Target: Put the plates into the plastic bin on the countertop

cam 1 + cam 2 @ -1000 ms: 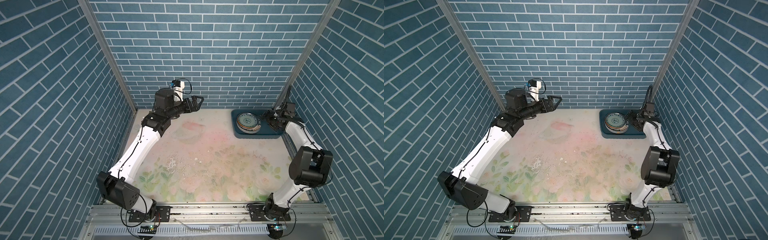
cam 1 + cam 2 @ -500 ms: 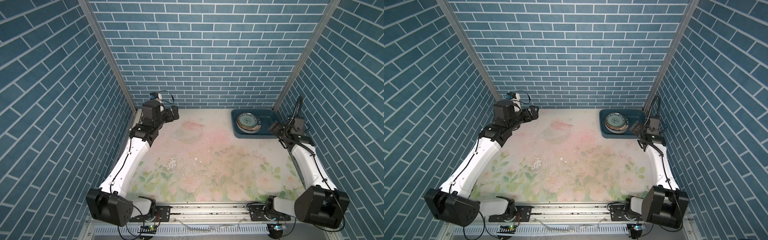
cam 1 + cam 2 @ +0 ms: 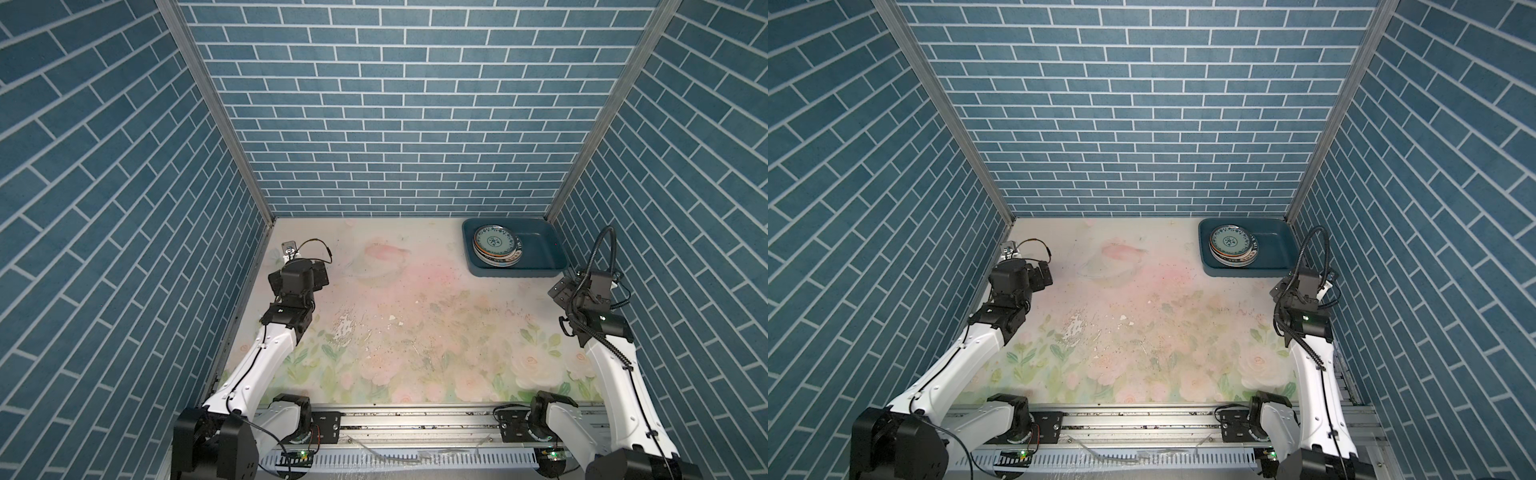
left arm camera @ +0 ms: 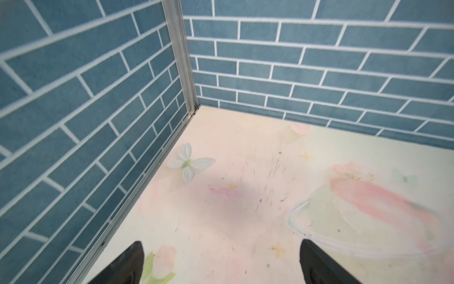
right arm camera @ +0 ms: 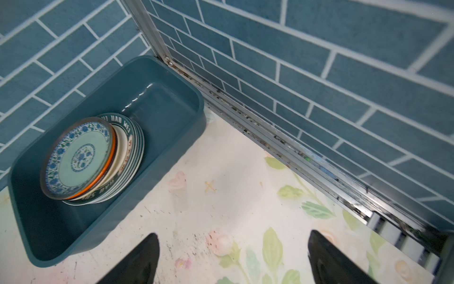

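**Plates** (image 3: 494, 246): one leaning stack, all inside the plastic bin. A teal-patterned plate (image 5: 78, 157) lies on top, with an orange rim (image 5: 108, 164) just under it. Below those are cream and dark lettered rims (image 5: 118, 118), stepped out to one side. I cannot count the rims exactly. I see no plate anywhere else.

**Plastic bin** (image 3: 538, 245): dark teal tub in the far right corner of the countertop (image 3: 415, 311). Its long axis runs along the back wall. The stack fills the end nearer the counter's middle, and the end by the side wall is bare.

**Right gripper** (image 5: 233, 236): fingers spread wide with nothing between them. It hangs over the floral print just in front of the bin's near wall, clear of it. The stack lies ahead of it, off towards the counter's middle. This arm is plainly the nearer one to the bin.

**Left gripper** (image 4: 221, 243): fingers also spread wide and empty. It points into the far left corner, well apart from the bin, with the whole counter between them.

**Status, as I judge it**: the placing looks done. Were the leaning stack to need squaring, the job would fall to the right arm, reaching forward over the bin's near wall.
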Available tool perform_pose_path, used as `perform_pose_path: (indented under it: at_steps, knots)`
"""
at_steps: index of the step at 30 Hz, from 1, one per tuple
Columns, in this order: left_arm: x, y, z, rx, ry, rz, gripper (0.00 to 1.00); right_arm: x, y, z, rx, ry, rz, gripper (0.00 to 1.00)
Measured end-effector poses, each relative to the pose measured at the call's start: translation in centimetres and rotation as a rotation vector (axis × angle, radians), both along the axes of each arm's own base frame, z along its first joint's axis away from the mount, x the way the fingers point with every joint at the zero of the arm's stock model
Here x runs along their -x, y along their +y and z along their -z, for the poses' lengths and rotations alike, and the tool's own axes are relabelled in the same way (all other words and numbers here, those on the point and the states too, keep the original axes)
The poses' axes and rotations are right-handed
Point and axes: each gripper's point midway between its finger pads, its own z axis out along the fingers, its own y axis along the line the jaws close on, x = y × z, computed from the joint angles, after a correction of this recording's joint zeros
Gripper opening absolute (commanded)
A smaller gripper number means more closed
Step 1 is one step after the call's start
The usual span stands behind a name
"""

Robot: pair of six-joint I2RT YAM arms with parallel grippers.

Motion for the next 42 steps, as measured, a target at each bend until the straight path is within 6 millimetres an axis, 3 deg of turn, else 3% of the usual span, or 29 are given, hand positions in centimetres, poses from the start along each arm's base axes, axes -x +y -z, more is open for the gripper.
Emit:
perform_pose_path:
  at_steps: [8, 16, 21, 28, 37, 42]
  knots:
    - [0.4, 1.4, 6.9, -0.074, 0.048, -0.031, 1.0, 1.6, 0.2, 2.8, -0.014, 0.085, 0.001, 0.98]
    - [-1.6, 1.4, 5.6, -0.124, -0.04, 0.011, 1.0, 1.5, 0.4, 6.3, -0.015, 0.093, -0.014, 0.99]
    - [-2.0, 0.6, 5.4, -0.124, -0.047, 0.064, 1.0, -0.2, -0.1, 6.5, 0.033, 0.08, -0.033, 0.99]
    - [-1.1, 0.2, 7.7, -0.115, -0.03, 0.095, 1.0, -2.7, -0.7, 6.1, 0.115, 0.046, -0.075, 0.99]
    - [-2.2, -0.1, 11.7, -0.135, 0.021, 0.122, 1.0, -5.5, -0.3, 6.0, 0.186, -0.049, -0.169, 0.99]
    - [-2.5, -0.1, 11.1, -0.134, -0.007, 0.118, 1.0, -7.5, 0.4, 6.4, 0.195, -0.084, -0.24, 0.99]
